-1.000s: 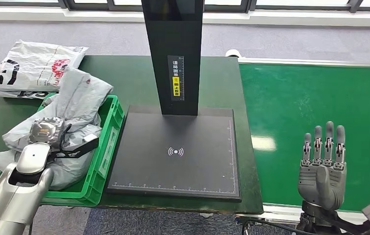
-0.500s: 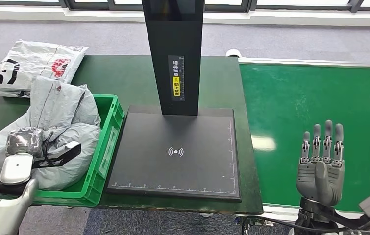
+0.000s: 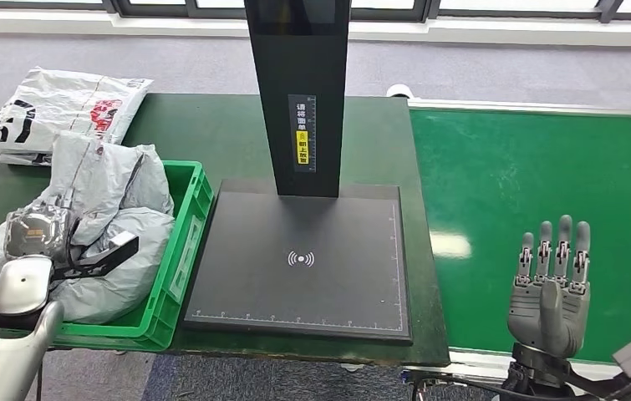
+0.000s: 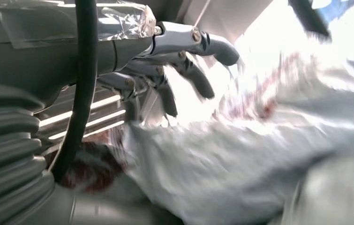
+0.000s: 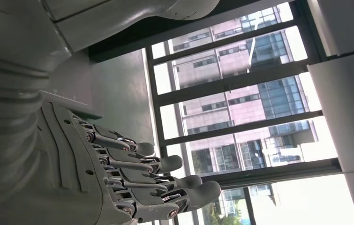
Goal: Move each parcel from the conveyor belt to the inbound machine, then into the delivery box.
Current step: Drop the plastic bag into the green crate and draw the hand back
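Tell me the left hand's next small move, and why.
Probably lift the left hand clear of the green box. The grey parcel already lies in that box, the left wrist view shows the fingers spread above the bag and not pinching it, and the scanner plate is bare. The right hand waits open over the belt.

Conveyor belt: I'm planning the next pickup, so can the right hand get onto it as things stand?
Probably yes. The right hand hovers open, fingers up, over the near edge of the green conveyor belt, with nothing between them.
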Tool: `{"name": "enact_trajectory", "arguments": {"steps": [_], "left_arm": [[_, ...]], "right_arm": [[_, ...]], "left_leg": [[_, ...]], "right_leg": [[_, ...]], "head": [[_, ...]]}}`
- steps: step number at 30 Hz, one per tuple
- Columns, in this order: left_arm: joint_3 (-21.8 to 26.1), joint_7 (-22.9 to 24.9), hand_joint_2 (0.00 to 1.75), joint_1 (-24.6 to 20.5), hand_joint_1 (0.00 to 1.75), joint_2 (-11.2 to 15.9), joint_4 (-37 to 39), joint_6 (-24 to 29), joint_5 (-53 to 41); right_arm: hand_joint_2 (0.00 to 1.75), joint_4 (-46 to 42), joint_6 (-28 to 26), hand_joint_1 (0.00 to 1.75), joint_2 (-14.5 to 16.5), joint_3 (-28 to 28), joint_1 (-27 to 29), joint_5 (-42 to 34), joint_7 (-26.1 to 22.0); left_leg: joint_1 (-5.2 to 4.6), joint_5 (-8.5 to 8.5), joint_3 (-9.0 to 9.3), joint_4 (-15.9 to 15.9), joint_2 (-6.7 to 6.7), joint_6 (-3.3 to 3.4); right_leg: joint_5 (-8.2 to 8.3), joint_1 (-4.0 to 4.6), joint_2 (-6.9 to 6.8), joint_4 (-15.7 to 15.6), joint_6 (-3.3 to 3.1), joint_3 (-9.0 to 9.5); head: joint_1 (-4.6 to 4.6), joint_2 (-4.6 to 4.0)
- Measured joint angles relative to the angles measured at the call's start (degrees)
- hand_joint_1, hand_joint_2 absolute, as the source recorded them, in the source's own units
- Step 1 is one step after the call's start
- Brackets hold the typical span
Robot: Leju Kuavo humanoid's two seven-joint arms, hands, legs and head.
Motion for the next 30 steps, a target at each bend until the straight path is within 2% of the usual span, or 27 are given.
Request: {"name": "enact_trajectory", "arguments": {"steps": [6, 10, 15, 17, 22, 24, 28, 30], "left_arm": [[-1.04, -4.83, 0.00, -5.40, 0.00, -0.81, 1.71, 5.94, 0.00], [-1.11, -8.57, 0.00, -7.96, 0.00, -1.83, 2.21, 7.85, 0.01], [-1.13, -10.54, 0.00, -10.39, 0.00, -3.31, 2.25, 9.32, 1.74], [-0.85, -11.82, 0.00, -11.34, 0.00, -4.26, 2.29, 8.23, 7.99], [2.22, -15.99, 0.00, -13.99, 0.00, -6.45, 2.80, -1.70, 40.33], [2.83, -16.55, 0.00, -14.64, 0.00, -6.64, 2.98, -3.07, 45.20], [3.44, -16.97, 0.00, -15.26, 0.00, -6.93, 3.13, -4.20, 48.28], [3.75, -18.05, 0.00, -15.35, 0.00, -7.14, 3.16, -6.93, 54.43]], "right_arm": [[1.75, -0.08, -0.60, 0.00, 0.00, 0.14, 0.55, -0.09, -0.19], [1.75, -0.30, -0.61, 0.00, -0.01, 0.14, 0.67, -0.13, -0.14], [1.75, -0.77, -0.60, 0.00, -0.02, 0.14, 0.70, -0.16, 0.19], [1.75, -1.03, -0.61, 0.00, -0.02, 0.13, 0.75, -0.15, 0.58], [1.75, -1.44, -0.92, 0.00, -0.02, 0.13, 1.07, -0.09, 1.02], [1.75, -1.50, -0.95, 0.00, -0.02, 0.13, 1.26, -0.08, 1.03], [1.75, -1.62, -0.95, 0.00, -0.02, 0.13, 1.50, -0.07, 1.05], [1.75, -1.62, -0.95, 0.00, -0.02, 0.13, 1.63, -0.08, 1.05]], "left_leg": [[-0.01, 0.03, 0.00, 0.03, 0.00, -0.03], [-0.01, 0.02, 0.00, 0.03, 0.03, -0.03], [-0.01, 0.02, 0.00, 0.03, 0.02, -0.03], [0.00, 0.03, -0.01, 0.03, 0.01, -0.03], [0.00, 0.03, -0.02, 0.03, 0.06, -0.03], [0.00, 0.03, -0.02, 0.03, 0.07, -0.03], [0.00, 0.03, -0.02, 0.03, 0.05, -0.03], [0.00, 0.03, -0.03, 0.03, 0.05, -0.03]], "right_leg": [[0.06, 0.00, 0.00, 0.00, -0.03, -0.01], [0.06, 0.00, 0.03, 0.00, -0.03, -0.03], [0.06, 0.00, 0.02, 0.00, -0.04, -0.03], [0.06, 0.00, 0.01, 0.00, -0.04, -0.02], [0.07, 0.00, 0.05, 0.00, -0.04, -0.02], [0.07, 0.00, 0.06, 0.00, -0.05, -0.03], [0.07, 0.00, 0.04, 0.00, -0.05, -0.02], [0.07, 0.00, 0.04, 0.00, -0.05, -0.03]], "head": [[0.01, 0.00], [0.01, 0.00], [0.00, 0.00], [0.01, 0.00], [0.00, 0.00], [0.01, 0.00], [0.01, 0.00], [0.01, 0.00]]}}
